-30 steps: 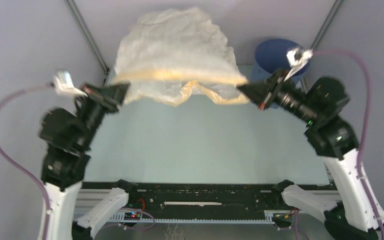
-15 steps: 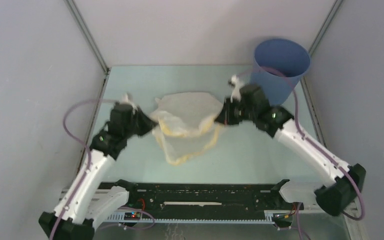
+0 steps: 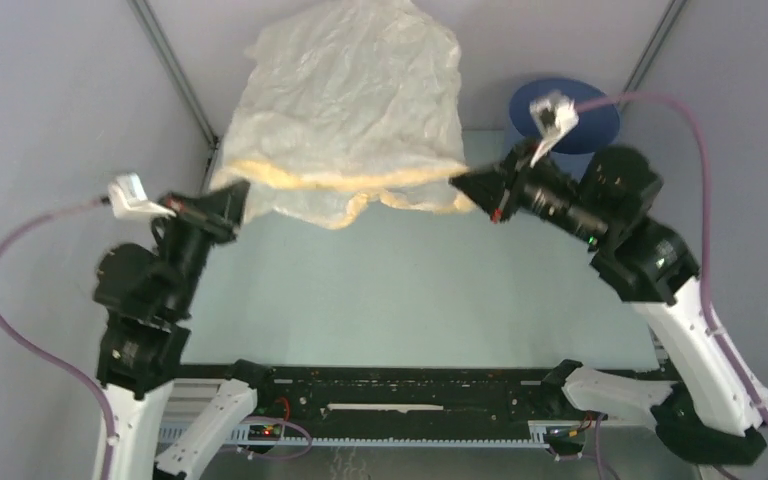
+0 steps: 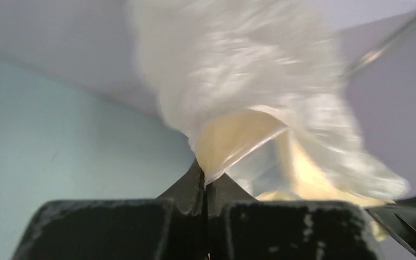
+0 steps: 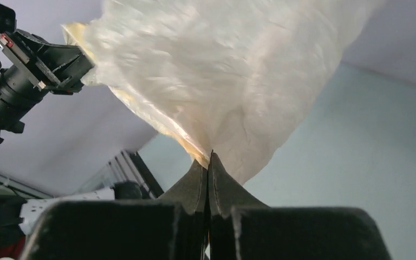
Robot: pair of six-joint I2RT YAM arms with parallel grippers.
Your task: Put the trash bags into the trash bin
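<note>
The pale crinkly trash bag (image 3: 355, 95) billows high above the table, its yellow rim band stretched between my two grippers. My left gripper (image 3: 240, 198) is shut on the rim's left end, and the bag fills the left wrist view (image 4: 249, 92). My right gripper (image 3: 460, 183) is shut on the rim's right end, seen in the right wrist view (image 5: 210, 156) with the bag (image 5: 216, 70) above it. The blue trash bin (image 3: 590, 118) stands at the back right, partly hidden behind my right arm.
Pale walls enclose the teal table (image 3: 400, 290) on the left, back and right, with metal corner posts (image 3: 175, 70). The black base rail (image 3: 410, 400) runs along the near edge. My left arm shows in the right wrist view (image 5: 27, 76).
Half a second ago both grippers were low at the table with the bag crumpled between them. Now both have swung up and apart, and the bag is spread and ballooned high.
</note>
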